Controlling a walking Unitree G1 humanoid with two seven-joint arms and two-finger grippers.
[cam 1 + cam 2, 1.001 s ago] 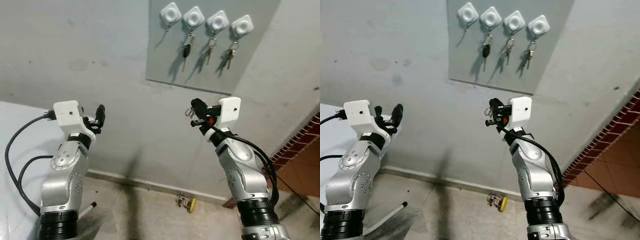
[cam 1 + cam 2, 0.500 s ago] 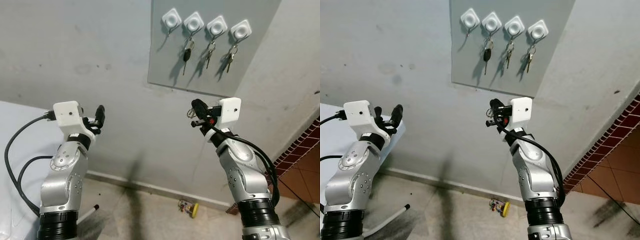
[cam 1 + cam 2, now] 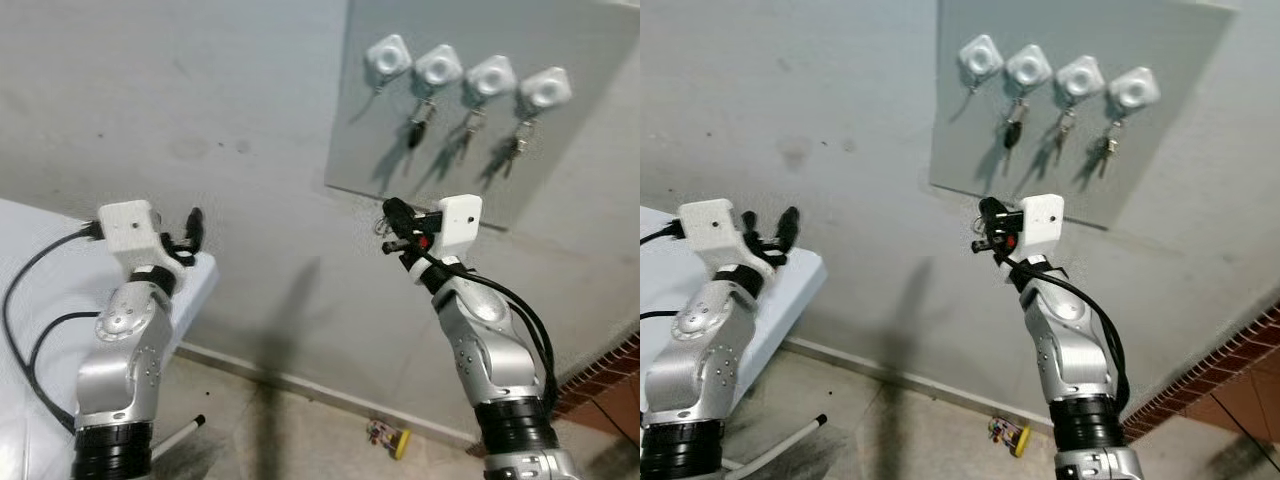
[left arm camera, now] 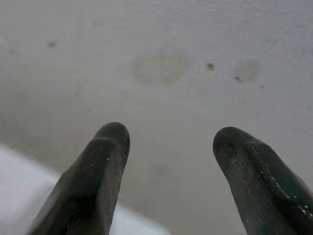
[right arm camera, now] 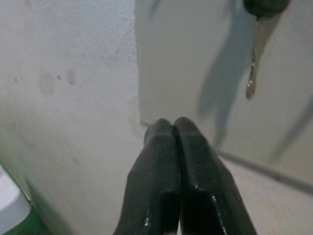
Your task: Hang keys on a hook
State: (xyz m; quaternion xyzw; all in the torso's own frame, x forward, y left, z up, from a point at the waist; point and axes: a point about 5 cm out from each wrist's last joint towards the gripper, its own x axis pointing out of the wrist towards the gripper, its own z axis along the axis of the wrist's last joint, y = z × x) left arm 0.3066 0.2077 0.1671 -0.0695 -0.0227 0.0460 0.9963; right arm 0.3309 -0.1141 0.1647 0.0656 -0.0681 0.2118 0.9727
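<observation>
The right gripper (image 3: 389,222) is raised toward the wall with its two black fingers pressed together, a small key ring (image 3: 380,226) pinched at their tips. Up and beyond it, a grey panel (image 3: 1160,110) carries four white hooks: the leftmost hook (image 3: 980,60) is bare and nearest above the fingertips, while the other three each hold hanging keys (image 3: 1012,124). Well off to its left, the left gripper (image 3: 190,232) is lifted over the corner of a white table (image 3: 800,275), fingers (image 4: 100,181) spread apart around nothing
</observation>
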